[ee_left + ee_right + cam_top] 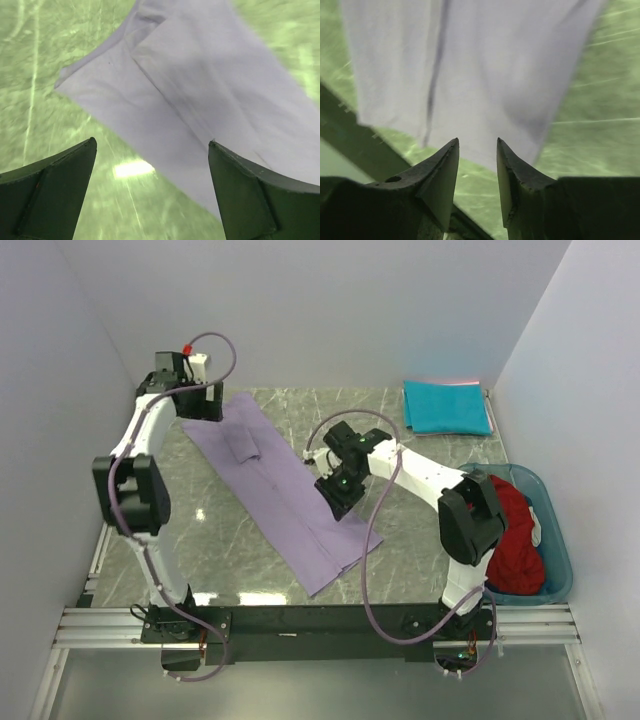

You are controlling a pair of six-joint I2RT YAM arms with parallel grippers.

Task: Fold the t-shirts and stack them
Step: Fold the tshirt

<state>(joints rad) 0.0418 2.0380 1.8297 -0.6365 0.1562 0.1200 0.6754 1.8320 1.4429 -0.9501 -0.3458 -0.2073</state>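
Note:
A lavender t-shirt [280, 490], folded into a long strip, lies diagonally across the marble table [420, 530]. My left gripper [203, 408] hovers over its far left end, open wide with nothing between the fingers [235, 190]; the shirt's folded corner [165, 90] lies below. My right gripper [338, 506] hangs over the strip's near end, toward its right corner. Its jaws stand a little apart and empty, with lavender cloth [485, 75] beneath them. A teal t-shirt [447, 407] lies folded at the back right. A dark red t-shirt [515, 535] sits crumpled in a bin.
The translucent teal bin [561, 545] stands at the right edge of the table, beside the right arm's base. White walls close in the left, back and right sides. A black rail [320, 620] runs along the near edge.

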